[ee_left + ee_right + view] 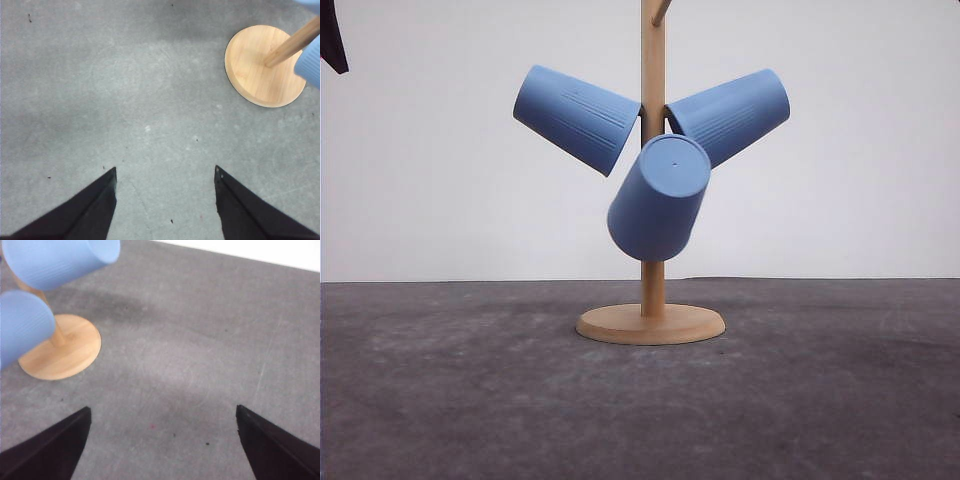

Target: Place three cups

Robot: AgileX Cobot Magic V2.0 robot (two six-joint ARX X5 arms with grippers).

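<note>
Three light-blue ribbed cups hang upside down on the pegs of a wooden stand (652, 260) in the front view: one to the left (576, 118), one to the right (730, 115), and one pointing forward (660, 198). The stand's round base (262, 65) lies off to the side of my left gripper (165, 172), which is open over bare table with nothing between its black fingers. My right gripper (162, 412) is also open and empty; two of the cups (55, 260) (22, 325) and the base (62, 347) show beside it.
A dark grey textured table (820, 400) spreads around the stand, with a plain white wall (840, 200) behind it. A dark piece of an arm (332, 40) shows at the upper left corner of the front view.
</note>
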